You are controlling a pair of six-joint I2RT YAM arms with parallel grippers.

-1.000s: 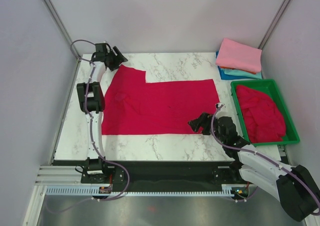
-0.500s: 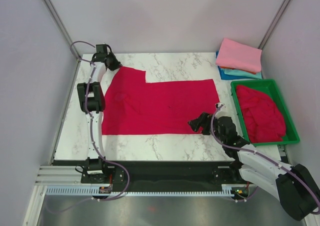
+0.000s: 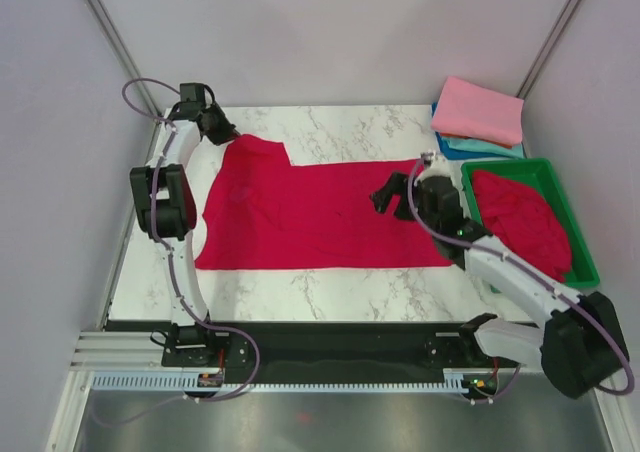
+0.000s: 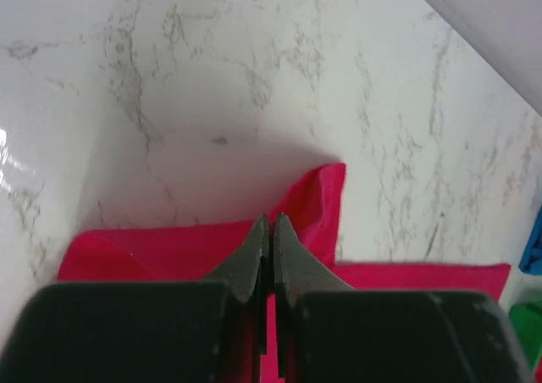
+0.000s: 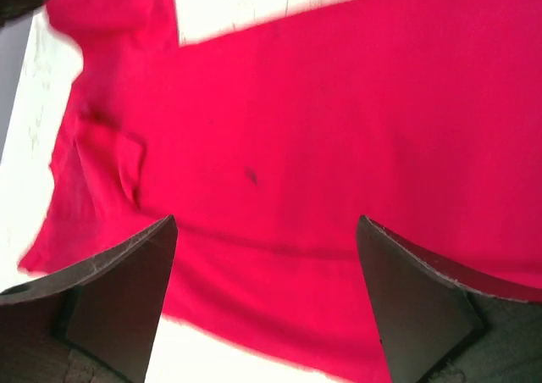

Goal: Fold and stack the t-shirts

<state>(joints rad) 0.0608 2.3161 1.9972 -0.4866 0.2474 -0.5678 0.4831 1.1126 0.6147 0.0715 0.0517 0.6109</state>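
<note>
A crimson-red t-shirt [image 3: 310, 217] lies spread flat on the marble table [image 3: 350, 127], one sleeve pointing to the far left corner. My left gripper [image 3: 215, 124] is shut on that sleeve's edge. In the left wrist view its jaws [image 4: 271, 224] meet tip to tip with red cloth [image 4: 318, 201] bunched up around them. My right gripper [image 3: 385, 194] hovers open over the shirt's right part. The right wrist view shows its fingers [image 5: 140, 264] wide apart over the red cloth [image 5: 279, 146], nothing between them.
A folded pile of pink [image 3: 480, 110], teal [image 3: 482, 148] and blue [image 3: 440, 139] t-shirts sits at the far right corner. A green tray [image 3: 583, 240] at the right edge holds a crumpled red t-shirt [image 3: 520, 232]. Grey walls enclose the table.
My left gripper has shut on the sleeve and drawn it a little left; the shirt's left edge has shifted. My right arm has swung from the shirt's near right corner to above its far right part.
</note>
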